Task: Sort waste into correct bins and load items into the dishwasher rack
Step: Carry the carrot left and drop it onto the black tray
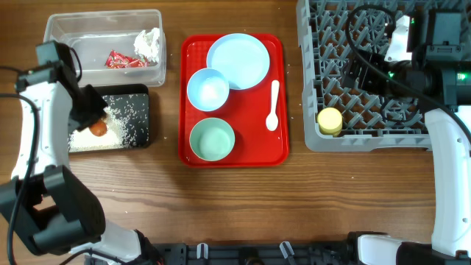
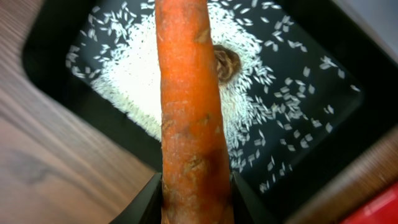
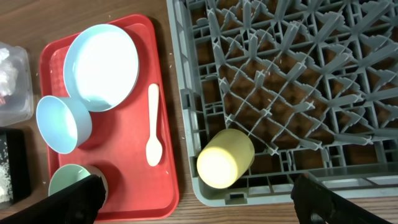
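the left gripper (image 2: 196, 202) is clamped on the orange carrot piece (image 2: 191, 106), with its two dark fingers (image 2: 146, 204) pressing the near end from either side. in the left wrist view the carrot points toward 12 o'clock, over the heap of white rice grains (image 2: 149, 81) in the black tray (image 2: 53, 37). whether its far tip touches the rice cannot be told. a small brown food lump (image 2: 227, 62) sits on the rice just at 3 o'clock of the carrot.

from overhead the black tray is at 9 o'clock on the wooden table (image 1: 294, 213). the clear plastic tub (image 1: 66, 29) is just at the tray's 12 o'clock and holds the red crinkled wrapper (image 1: 121, 60) and the crumpled white tissue (image 1: 149, 43).

the red serving tray (image 1: 250, 147) lies at the centre. on it the pale blue plate (image 1: 238, 60) is at 1 o'clock, the pale blue bowl (image 1: 208, 89) at 10 o'clock, the mint-green bowl (image 1: 212, 140) at 7 o'clock and the white spoon (image 1: 273, 105) at 3 o'clock.

the grey dishwasher rack (image 1: 383, 121) fills the table's 2 o'clock side. the small yellow cup (image 3: 224, 158) lies tilted among the pegs in the rack's 7 o'clock corner.

the right gripper (image 3: 198, 186) hangs over the rack with its fingers (image 3: 74, 199) spread wide and nothing between them.
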Controlling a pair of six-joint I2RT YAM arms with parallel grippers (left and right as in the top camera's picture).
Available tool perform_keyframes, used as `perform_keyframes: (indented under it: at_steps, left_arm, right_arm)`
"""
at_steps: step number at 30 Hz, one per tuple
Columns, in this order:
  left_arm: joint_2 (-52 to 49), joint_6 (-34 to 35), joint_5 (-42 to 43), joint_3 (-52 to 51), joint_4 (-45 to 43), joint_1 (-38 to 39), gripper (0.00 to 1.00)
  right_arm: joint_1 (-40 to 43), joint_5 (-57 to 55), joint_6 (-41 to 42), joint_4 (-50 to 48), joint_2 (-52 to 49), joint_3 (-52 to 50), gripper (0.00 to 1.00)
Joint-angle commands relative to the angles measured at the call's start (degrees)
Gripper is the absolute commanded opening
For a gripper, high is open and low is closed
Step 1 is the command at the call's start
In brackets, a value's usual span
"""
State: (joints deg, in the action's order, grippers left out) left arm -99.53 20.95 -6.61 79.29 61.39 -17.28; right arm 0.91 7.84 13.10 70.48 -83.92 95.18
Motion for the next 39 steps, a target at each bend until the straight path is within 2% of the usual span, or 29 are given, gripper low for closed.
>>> perform_keyframes:
  at_steps: [1, 8, 12, 16, 17, 24, 29, 33, 39]
  left_arm:
    - [-1.16, 5.92, -0.57, -7.37, -4.37, -0.26, 0.2]
    - [-1.16, 10.01, -0.52, -15.52, -12.41, -0.26, 0.31]
    - [-1.16, 9.99, -0.52, -17.64, -15.45, -0.26, 0.47]
    - [-1.09, 9.97, -0.28, -17.62, -16.87, -0.26, 0.69]
    - [-1.09, 9.94, -0.28, -17.51, -16.9, -0.24, 0.72]
    - [1.9, 5.99, 1.25, -13.44, -14.32, -0.11, 0.77]
    - [6.69, -1.84, 6.25, -10.51, -13.81, 2.56, 0.79]
    - [10.56, -7.13, 11.63, -7.65, -14.08, 9.18, 0.85]
    - [11.89, -7.78, 11.72, -6.08, -19.17, 21.57, 0.89]
  right_arm:
    - [-0.31, -0.72, -1.18, 0.33, 0.13, 0.76, 1.0]
    - [-0.31, -0.7, -1.14, 0.37, 0.13, 0.76, 1.0]
    - [-0.31, -0.7, -1.14, 0.63, 0.13, 0.76, 1.0]
    - [-0.31, -0.46, -1.09, 0.85, 0.13, 0.76, 1.0]
    - [-0.31, -0.44, -1.05, 0.92, 0.13, 0.76, 1.0]
    - [-0.31, 2.49, -1.14, 0.11, 0.13, 0.76, 1.0]
    - [-0.31, 2.82, -1.05, -0.68, 0.13, 0.76, 1.0]
    - [-0.31, 4.07, -0.96, -1.38, 0.0, 0.76, 1.0]
    - [-0.85, 8.59, -1.09, -2.89, -1.03, 0.72, 1.0]
